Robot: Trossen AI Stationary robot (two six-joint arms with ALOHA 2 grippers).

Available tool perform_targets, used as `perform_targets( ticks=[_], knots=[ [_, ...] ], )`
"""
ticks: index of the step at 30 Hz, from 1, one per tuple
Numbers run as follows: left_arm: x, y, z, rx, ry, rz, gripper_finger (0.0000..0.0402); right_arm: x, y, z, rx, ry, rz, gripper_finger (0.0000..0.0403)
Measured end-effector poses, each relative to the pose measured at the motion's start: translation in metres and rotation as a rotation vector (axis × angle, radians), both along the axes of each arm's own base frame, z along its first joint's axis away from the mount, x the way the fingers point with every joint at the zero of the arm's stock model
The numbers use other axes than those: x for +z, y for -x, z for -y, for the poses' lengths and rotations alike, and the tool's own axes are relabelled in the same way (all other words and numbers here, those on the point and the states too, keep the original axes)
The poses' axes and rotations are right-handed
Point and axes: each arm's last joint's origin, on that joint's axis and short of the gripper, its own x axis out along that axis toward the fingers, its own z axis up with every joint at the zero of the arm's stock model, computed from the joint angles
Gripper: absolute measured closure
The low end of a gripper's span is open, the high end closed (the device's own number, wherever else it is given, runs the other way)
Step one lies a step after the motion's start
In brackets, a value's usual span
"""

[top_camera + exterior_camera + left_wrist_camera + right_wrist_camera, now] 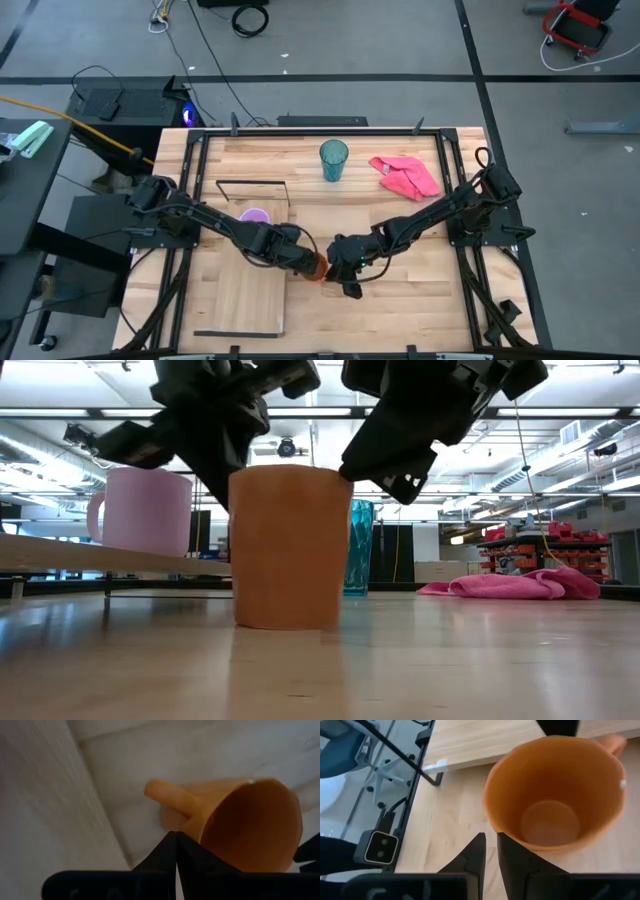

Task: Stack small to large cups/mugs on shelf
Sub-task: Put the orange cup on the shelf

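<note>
- My left pincer (300,258) and right pincer (345,268) both crowd the orange mug (316,268), the left's fingers together, gripping nothing, the right's slightly apart.
- The mug stands on the bench (420,290), just beside the shelf (250,290) edge at its 9 o'clock.
- I fear an arm knocking it over.
- Open room lies toward 5 o'clock.

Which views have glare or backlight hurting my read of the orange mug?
Low view: ceiling lights behind leave the left gripper and right gripper as dark silhouettes over the orange mug, itself well lit, mirrored faintly in the table. Right wrist view: only a small highlight on the rim. High view: even, no glare.
</note>
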Motion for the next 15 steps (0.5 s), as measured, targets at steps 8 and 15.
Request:
perform_targets(
  ticks=[8,15],
  knots=[
    [-0.0001,-0.0008,-0.0024,-0.027,0.013,-0.01,0.0374,-0.0002,0.0,0.001,-0.031,-0.007,-0.009,0.0344],
    [0.0061,0.0029,0.0002,-0.043,0.033,-0.015,0.0388,0.0006,0.0002,0.0019,-0.05,-0.005,-0.01,0.0344]
  ],
)
